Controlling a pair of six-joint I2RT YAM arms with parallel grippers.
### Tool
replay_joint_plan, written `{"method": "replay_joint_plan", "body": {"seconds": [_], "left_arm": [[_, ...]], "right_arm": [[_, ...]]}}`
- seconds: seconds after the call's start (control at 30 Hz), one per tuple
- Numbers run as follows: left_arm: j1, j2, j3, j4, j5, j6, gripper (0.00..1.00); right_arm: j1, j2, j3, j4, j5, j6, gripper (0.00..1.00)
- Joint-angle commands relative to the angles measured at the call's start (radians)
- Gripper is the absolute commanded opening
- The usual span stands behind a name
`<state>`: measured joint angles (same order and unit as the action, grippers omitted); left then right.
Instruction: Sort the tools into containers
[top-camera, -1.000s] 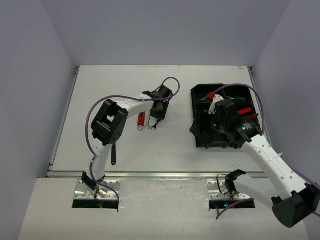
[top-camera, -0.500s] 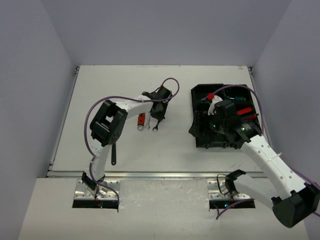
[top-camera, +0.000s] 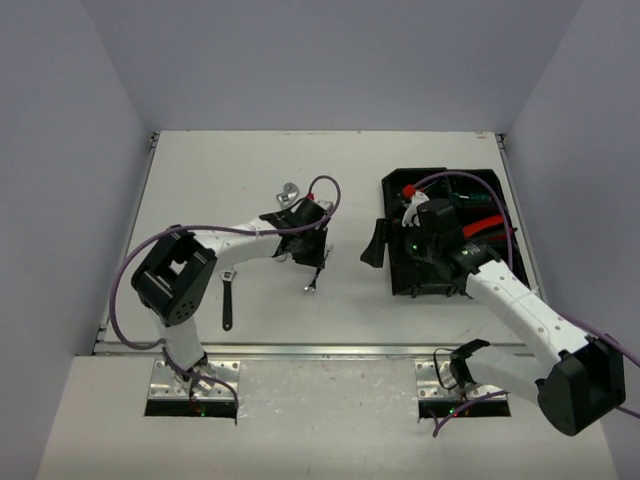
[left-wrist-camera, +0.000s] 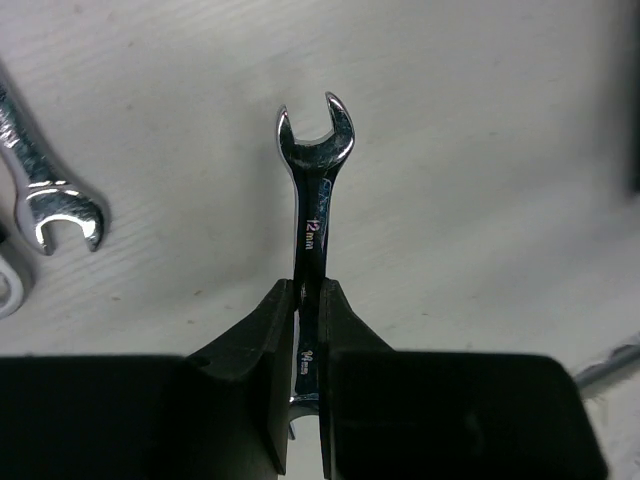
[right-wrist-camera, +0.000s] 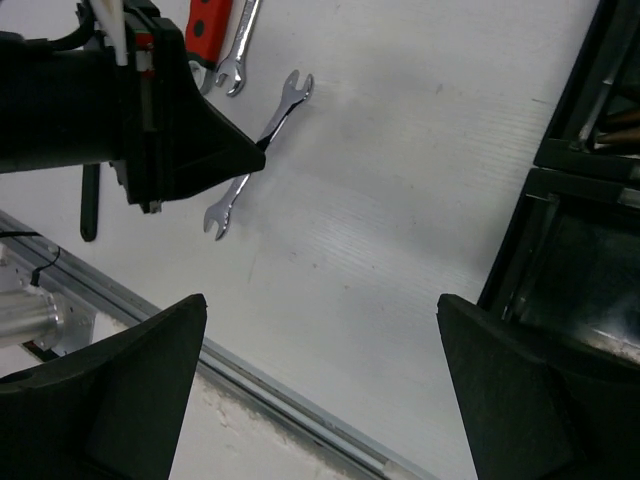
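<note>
My left gripper (top-camera: 306, 250) is shut on a silver 12 mm wrench (left-wrist-camera: 315, 150), gripping it by the middle of its shaft. The wrench's open end sticks out past the fingertips (left-wrist-camera: 280, 300) over the white table. The right wrist view also shows this wrench (right-wrist-camera: 290, 100) in the left gripper (right-wrist-camera: 255, 148). My right gripper (top-camera: 374, 244) is open wide and empty, and it sits at the left edge of the black organiser tray (top-camera: 395, 190). The tray holds red-handled tools (top-camera: 482, 224). Its dark wall (right-wrist-camera: 560, 150) shows at the right of the right wrist view.
Another silver wrench (left-wrist-camera: 45, 190) lies on the table left of the held one. A further wrench (top-camera: 288, 193) lies behind the left arm. A red-handled tool (right-wrist-camera: 208, 22) and a small wrench (right-wrist-camera: 240, 50) lie together. A black-handled tool (top-camera: 227, 303) lies near the metal front rail (top-camera: 300, 350).
My left gripper has moved towards the near side with the wrench, and its elbow has swung left. My right gripper has moved left, from over the tray to the tray's left edge.
</note>
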<state>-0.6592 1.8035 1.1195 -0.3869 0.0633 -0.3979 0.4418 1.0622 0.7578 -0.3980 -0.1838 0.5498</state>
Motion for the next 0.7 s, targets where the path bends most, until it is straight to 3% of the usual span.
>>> {"method": "replay_joint_plan", "body": {"seconds": [0.0, 0.3, 0.43, 0.67], "left_arm": [[-0.014, -0.151, -0.039, 0.131, 0.127, -0.021, 0.00], [-0.020, -0.288, -0.131, 0.311, 0.275, -0.094, 0.00], [-0.037, -0.365, -0.185, 0.425, 0.301, -0.152, 0.00], [-0.057, -0.414, -0.231, 0.550, 0.319, -0.203, 0.00]], "right_arm": [[-0.002, 0.061, 0.009, 0.175, -0.092, 0.069, 0.96], [0.000, 0.121, -0.028, 0.399, -0.155, 0.254, 0.87], [-0.001, 0.128, -0.053, 0.492, -0.136, 0.353, 0.74], [0.011, 0.155, -0.065, 0.484, -0.087, 0.438, 0.64]]}}
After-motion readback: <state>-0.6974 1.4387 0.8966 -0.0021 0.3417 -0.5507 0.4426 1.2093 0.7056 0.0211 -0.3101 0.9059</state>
